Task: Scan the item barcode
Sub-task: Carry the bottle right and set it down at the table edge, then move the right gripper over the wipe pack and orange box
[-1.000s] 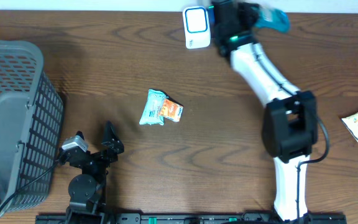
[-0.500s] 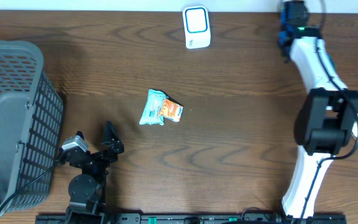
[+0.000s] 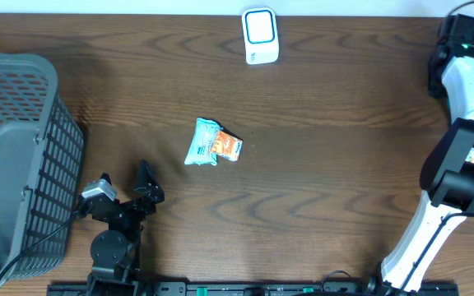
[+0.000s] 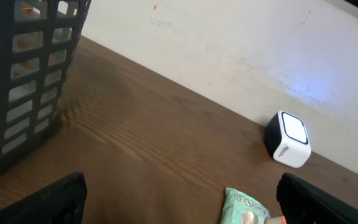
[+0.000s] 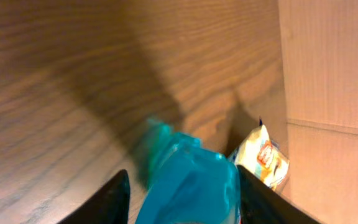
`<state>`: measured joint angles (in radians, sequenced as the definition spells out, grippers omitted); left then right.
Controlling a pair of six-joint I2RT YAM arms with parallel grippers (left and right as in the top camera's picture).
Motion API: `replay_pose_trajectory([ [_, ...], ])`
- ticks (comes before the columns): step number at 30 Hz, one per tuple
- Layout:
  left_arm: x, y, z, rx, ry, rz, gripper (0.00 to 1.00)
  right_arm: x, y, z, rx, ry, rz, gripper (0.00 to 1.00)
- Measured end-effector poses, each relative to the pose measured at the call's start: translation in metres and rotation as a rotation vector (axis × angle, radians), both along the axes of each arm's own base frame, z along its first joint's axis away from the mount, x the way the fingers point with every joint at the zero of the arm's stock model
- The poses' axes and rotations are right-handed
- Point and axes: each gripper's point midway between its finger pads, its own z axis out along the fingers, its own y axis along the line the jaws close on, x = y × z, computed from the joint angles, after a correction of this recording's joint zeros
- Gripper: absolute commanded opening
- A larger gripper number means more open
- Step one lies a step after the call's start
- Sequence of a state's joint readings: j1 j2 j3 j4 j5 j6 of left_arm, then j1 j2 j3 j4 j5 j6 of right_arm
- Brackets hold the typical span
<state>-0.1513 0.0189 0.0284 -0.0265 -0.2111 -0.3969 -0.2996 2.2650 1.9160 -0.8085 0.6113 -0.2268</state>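
A blue bottle (image 5: 191,180), blurred, sits between the fingers of my right gripper (image 5: 185,200) at the table's far right back corner. A narrow gap shows beside the left finger, so the jaws stand apart. From overhead the right gripper (image 3: 455,29) hides the bottle. The white barcode scanner (image 3: 260,35) with its blue face stands at the back middle, also the scanner (image 4: 288,139) in the left wrist view. My left gripper (image 3: 126,182) rests open near the front left, nothing between its fingers (image 4: 64,199).
A teal and orange packet (image 3: 212,142) lies mid-table, just ahead of the left gripper. A grey basket (image 3: 15,156) fills the left side. A yellow and white snack packet (image 5: 265,155) lies by the table's right edge, next to a light board (image 5: 328,93).
The right arm swung from beside the scanner to the far right back corner with the blue bottle. Its jaws have widened. The left arm has not moved.
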Motion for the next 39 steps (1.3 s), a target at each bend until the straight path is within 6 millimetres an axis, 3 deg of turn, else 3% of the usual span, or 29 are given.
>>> replay_pose_trajectory([
  [4,0.000,0.000,0.000,0.000,0.000,0.000,0.98,-0.005,-0.005,-0.002,0.021,-0.020,-0.040,0.78],
  [6,0.000,0.000,0.000,0.000,0.000,0.000,0.98,-0.003,-0.005,-0.002,0.026,-0.040,-0.050,0.83],
  [14,0.000,0.000,0.000,0.000,0.000,0.000,0.98,0.012,0.013,0.000,0.022,-0.069,-0.014,0.86],
  [19,0.000,0.000,0.000,0.000,0.000,0.000,0.98,0.029,0.049,-0.001,0.058,-0.105,0.031,0.87],
  [20,0.000,0.000,0.000,0.000,0.000,0.000,0.98,0.034,0.062,-0.004,0.084,-0.113,0.048,0.88],
  [22,0.000,0.000,0.000,0.000,0.000,0.000,0.98,0.042,0.093,-0.010,0.160,-0.128,0.087,0.99],
  [25,0.000,0.000,0.000,0.000,0.000,0.000,0.98,0.053,0.150,-0.020,0.312,-0.142,0.167,0.99],
  [28,0.000,0.000,0.000,0.000,0.000,0.000,0.98,0.056,0.221,-0.029,0.507,-0.146,0.233,0.99],
  [31,0.000,0.000,0.000,0.000,0.000,0.000,0.98,0.046,0.292,-0.034,0.721,-0.113,0.272,0.99],
  [34,0.000,0.000,0.000,0.000,0.000,0.000,0.98,0.021,0.367,-0.032,0.972,-0.027,0.305,0.99],
  [39,0.000,0.000,0.000,0.000,0.000,0.000,0.98,-0.024,0.437,-0.022,1.217,0.131,0.313,0.99],
])
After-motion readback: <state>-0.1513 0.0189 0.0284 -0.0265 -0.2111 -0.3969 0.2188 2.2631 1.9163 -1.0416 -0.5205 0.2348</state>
